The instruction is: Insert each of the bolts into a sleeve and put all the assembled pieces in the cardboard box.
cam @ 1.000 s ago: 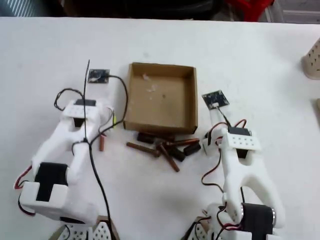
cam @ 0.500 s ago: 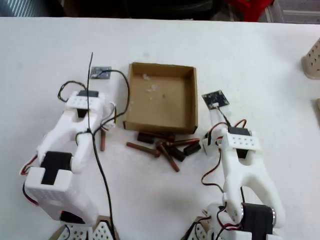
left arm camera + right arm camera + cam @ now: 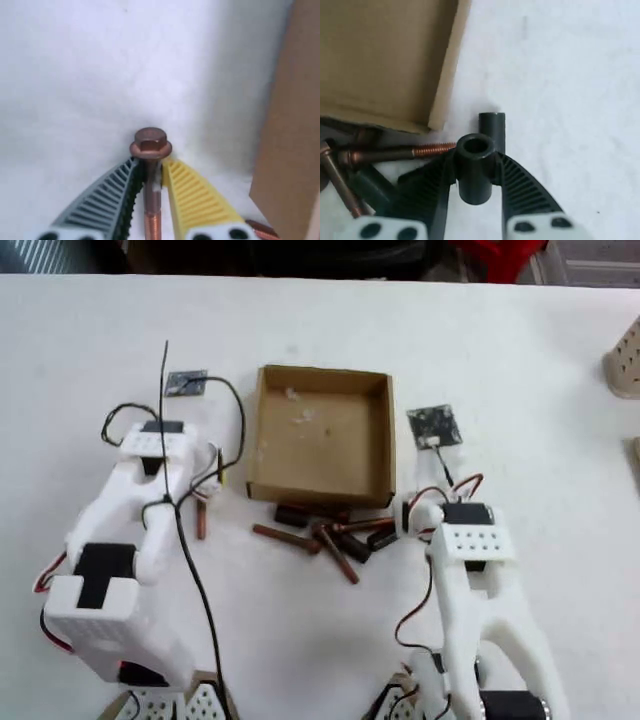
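My left gripper (image 3: 150,169) is shut on a copper bolt (image 3: 150,145), whose hex head sticks out past the grey and yellow fingertips. In the high view this gripper (image 3: 208,492) sits left of the cardboard box (image 3: 378,440), the bolt (image 3: 201,520) hanging from it. My right gripper (image 3: 475,161) is shut on a dark sleeve (image 3: 474,170) held upright, open end showing. A second sleeve (image 3: 492,126) lies just beyond it. Loose bolts (image 3: 395,153) and sleeves lie in a pile (image 3: 320,532) in front of the box's near wall (image 3: 447,70).
Two small circuit boards (image 3: 186,383) (image 3: 432,425) with wires are mounted on my grippers on either side of the box. A pale perforated object (image 3: 628,362) stands at the far right edge. The box floor holds only a few white specks.
The right arm has shifted slightly, and its circuit board moved with it. The left arm shifted slightly left with the bolt still held.
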Tool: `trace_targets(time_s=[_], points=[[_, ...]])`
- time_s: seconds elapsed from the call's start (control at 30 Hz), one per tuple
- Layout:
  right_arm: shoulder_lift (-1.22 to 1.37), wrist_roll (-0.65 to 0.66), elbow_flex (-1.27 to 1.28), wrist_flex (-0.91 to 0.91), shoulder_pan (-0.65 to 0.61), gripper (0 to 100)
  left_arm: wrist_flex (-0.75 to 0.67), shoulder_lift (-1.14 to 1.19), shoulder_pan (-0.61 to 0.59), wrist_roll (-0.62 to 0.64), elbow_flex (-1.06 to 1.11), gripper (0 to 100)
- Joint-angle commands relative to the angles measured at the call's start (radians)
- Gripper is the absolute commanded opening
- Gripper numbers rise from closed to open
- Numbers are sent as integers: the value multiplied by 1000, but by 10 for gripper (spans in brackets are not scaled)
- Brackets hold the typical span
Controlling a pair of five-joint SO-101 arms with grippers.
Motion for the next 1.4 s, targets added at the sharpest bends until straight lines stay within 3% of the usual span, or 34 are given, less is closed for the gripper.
trace_targets(time_s=[0.0,0.17,0.3,0.63,0.87,1.07,1.17,1.37], points=[[-54,-55,-9,-53,-16,19,-28,-2,-21,11,-35,20],[-62,-61,-14,-139,-16,19,-28,-1,-21,9,-35,20],[-61,-63,15,-318,-25,19,-28,1,-22,9,-37,20],[-59,-63,295,-1099,-96,19,-28,2,-22,9,-38,21],[-53,-64,356,-1365,-113,19,-29,2,-22,9,-40,21],[-44,-64,499,-1751,-200,19,-29,4,-21,9,-40,21],[31,-64,523,-1874,-254,16,-29,4,-21,9,-38,21],[329,-64,462,-2098,-239,15,-29,2,-21,9,-37,21]])
